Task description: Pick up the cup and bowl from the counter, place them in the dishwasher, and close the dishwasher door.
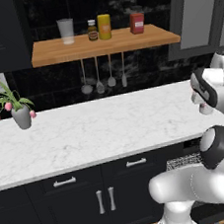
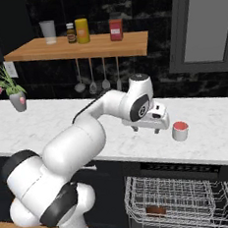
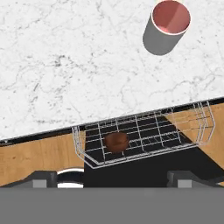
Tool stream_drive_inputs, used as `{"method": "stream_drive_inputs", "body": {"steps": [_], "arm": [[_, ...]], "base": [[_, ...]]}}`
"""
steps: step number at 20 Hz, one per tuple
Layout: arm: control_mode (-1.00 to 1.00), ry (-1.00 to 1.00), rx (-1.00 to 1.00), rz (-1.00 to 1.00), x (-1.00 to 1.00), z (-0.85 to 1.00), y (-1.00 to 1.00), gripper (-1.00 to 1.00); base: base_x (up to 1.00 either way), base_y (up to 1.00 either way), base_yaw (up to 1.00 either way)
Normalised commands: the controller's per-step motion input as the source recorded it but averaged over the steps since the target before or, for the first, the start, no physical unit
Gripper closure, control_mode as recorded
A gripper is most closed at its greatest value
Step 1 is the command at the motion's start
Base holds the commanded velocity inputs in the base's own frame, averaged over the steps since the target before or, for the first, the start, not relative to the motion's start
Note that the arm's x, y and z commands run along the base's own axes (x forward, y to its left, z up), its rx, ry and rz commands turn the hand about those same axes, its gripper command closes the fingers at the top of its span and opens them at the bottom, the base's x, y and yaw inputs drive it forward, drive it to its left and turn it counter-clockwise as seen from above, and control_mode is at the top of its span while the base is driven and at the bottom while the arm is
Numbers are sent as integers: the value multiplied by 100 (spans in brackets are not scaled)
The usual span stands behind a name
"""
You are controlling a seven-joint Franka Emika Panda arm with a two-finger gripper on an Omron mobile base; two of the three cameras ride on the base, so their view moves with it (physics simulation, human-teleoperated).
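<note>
The cup (image 2: 180, 131), white-grey outside and salmon-red inside, stands upright on the white marble counter (image 2: 38, 124) near its front edge. My gripper (image 2: 146, 129) hovers over the counter just left of the cup, open and holding nothing. In the hand view the cup (image 3: 166, 26) sits at the upper right, well beyond my wide-apart fingertips (image 3: 43, 179). Below the counter edge the dishwasher's grey wire rack (image 2: 181, 198) is pulled out. A small brown bowl (image 2: 156, 210) lies in the rack (image 3: 144, 135), also seen as the bowl (image 3: 117, 141). The dishwasher door (image 3: 144, 169) lies open beneath it.
A wooden shelf (image 2: 80, 46) above the counter carries a frosted tumbler (image 2: 48, 31), a bottle and two jars. Utensils (image 2: 92, 83) hang under it. A vase of pink flowers (image 2: 17, 100) stands at the counter's left. Dark cabinets (image 1: 94, 195) with silver handles sit left of the dishwasher.
</note>
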Motion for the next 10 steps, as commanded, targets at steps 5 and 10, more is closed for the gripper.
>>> {"method": "stream_drive_inputs", "body": {"steps": [5,10], "arm": [[-100,1,13,-5,60,0,-41,-100],[-100,3,1,0,50,1,-4,-100]], "base": [[0,0,0],[0,0,0]]}}
